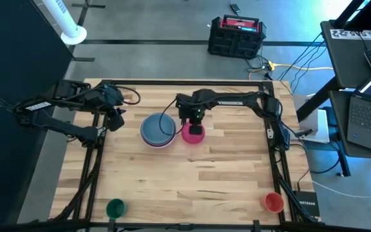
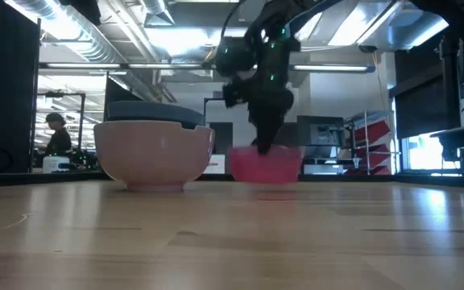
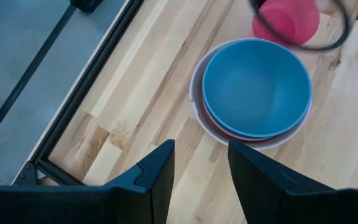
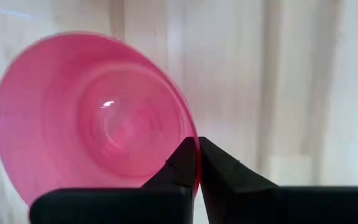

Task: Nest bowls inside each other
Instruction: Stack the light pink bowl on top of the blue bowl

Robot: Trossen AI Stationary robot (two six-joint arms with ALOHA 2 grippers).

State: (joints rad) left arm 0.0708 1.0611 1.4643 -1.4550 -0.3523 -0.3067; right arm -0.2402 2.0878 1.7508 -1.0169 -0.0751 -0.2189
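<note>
Table (image 1: 192,174): light wood, carries all items but the magenta bowl.

Nested stack (image 1: 158,131): pale pink outer bowl (image 2: 153,153) with the grey-blue bowl (image 3: 257,87) seated inside; a reddish rim shows between them. Stands centre-left, just beside the magenta bowl.

Magenta bowl (image 4: 95,118): just being lifted off the table, right of the stack. Right end effector (image 4: 197,163) is closed on its rim, one finger inside, one outside. Judgement: lift straight up until the base clears the stack's rim, carry level, centre over the grey-blue bowl, lower before letting go; a rim pinch may let the bowl tilt.

Left end effector (image 3: 199,163): fingers apart, empty, waiting beside the stack.

Small green bowl (image 1: 115,208) and small orange-red bowl (image 1: 273,202): at the near corners, well apart.
</note>
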